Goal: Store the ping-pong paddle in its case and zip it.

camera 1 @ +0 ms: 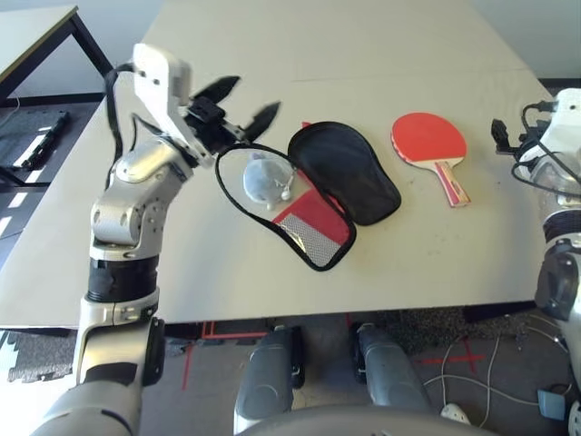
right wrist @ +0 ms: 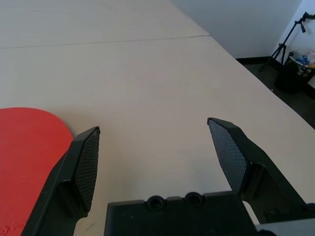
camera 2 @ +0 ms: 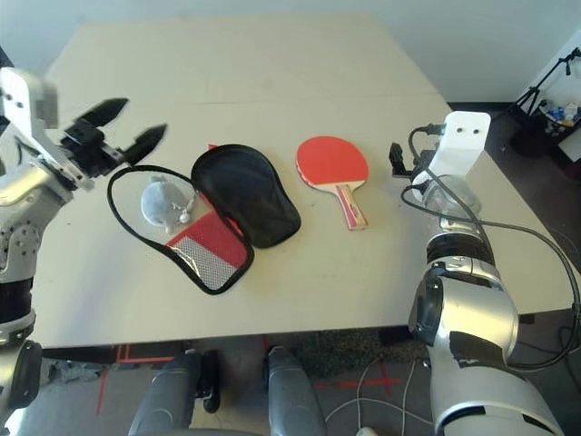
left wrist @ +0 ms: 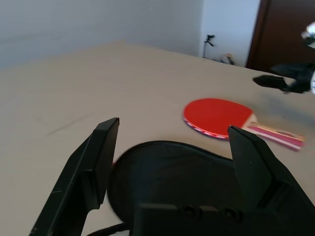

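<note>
Depicts, at far left, the corner of a second pale table with black legs [camera 1: 27, 32] above a dark floor with bright patches [camera 1: 18, 198]. Presents next a broad, matte beige table [camera 1: 390, 54], crossed by a faint seam. Includes the left gripper, black and two-fingered [camera 1: 251, 98], above the table near the case, fingers wide apart, holding nothing. Locates just beside it the open paddle-shaped case of red fabric, black lining and pale grey mesh [camera 1: 345, 173], spread flat, with a small grey pouch on a cord [camera 1: 268, 177] on its left half. Places right of the case, well clear of it, the red rubber ping-pong paddle with a striped wooden handle [camera 1: 428, 138], flat on the table. Ends with the right gripper, also black [right wrist: 153, 124], wide open and empty, then a pale wall [camera 2: 454, 54], a black tripod [camera 2: 545, 77] and a dark bin [camera 2: 536, 138].
</note>
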Motion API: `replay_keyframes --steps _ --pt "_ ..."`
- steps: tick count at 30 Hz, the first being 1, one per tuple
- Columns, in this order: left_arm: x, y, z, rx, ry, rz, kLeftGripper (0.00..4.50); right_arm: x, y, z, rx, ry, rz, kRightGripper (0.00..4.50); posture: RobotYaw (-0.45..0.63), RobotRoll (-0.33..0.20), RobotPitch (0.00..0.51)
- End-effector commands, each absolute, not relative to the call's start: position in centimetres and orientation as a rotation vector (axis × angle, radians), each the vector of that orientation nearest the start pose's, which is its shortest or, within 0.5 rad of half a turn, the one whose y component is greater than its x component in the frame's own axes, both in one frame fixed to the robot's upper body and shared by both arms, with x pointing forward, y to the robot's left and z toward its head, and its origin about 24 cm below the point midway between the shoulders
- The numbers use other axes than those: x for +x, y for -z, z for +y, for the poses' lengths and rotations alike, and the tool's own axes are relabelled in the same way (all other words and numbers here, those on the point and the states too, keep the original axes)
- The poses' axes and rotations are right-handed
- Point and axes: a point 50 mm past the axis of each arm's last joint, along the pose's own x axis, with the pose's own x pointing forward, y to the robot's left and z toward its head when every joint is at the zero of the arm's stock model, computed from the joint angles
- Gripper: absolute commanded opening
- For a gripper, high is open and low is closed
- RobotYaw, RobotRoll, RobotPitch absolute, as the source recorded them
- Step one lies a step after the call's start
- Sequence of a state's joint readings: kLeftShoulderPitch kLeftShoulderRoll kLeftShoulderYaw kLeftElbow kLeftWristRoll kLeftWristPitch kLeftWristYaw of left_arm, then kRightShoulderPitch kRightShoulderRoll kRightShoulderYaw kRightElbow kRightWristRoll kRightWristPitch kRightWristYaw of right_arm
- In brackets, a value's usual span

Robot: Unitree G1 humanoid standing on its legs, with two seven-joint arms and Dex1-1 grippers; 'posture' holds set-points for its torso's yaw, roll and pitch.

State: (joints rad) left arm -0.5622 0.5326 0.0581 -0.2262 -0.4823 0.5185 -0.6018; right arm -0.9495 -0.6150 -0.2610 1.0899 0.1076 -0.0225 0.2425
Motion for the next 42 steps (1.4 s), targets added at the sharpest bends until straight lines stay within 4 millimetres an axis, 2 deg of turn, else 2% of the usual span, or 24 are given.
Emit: replay_keyframes --steps 1,11,17,20,31,42 --pt "29.6 -20.8 15.3 0.189 0.845 -0.158 4.50 38.1 -17.7 -30.6 -0.161 0.112 0.058 4.49 -0.03 0.000 0.180" --pt "29.7 -18.7 13.8 0.226 0.889 -0.130 4.50 37.2 -20.2 -27.2 -0.228 -0.018 0.336 4.49 -0.04 0.000 0.181" --pt "29.5 -18.1 13.0 0.234 0.921 -0.122 4.50 36.4 -19.5 -26.0 -0.219 -0.055 0.580 4.49 -0.05 0.000 0.179" --pt "29.4 -17.7 12.7 0.245 0.933 -0.113 4.50 36.2 -18.4 -25.2 -0.225 -0.115 0.710 4.49 -0.04 0.000 0.180" --pt "29.1 -17.2 12.1 0.252 0.942 -0.105 4.50 36.3 -17.7 -24.2 -0.193 -0.159 0.803 4.49 -0.03 0.000 0.179" --pt "29.2 -17.1 11.9 0.274 0.951 -0.108 4.50 36.8 -15.7 -23.3 -0.202 -0.196 0.866 4.49 -0.02 0.000 0.176"
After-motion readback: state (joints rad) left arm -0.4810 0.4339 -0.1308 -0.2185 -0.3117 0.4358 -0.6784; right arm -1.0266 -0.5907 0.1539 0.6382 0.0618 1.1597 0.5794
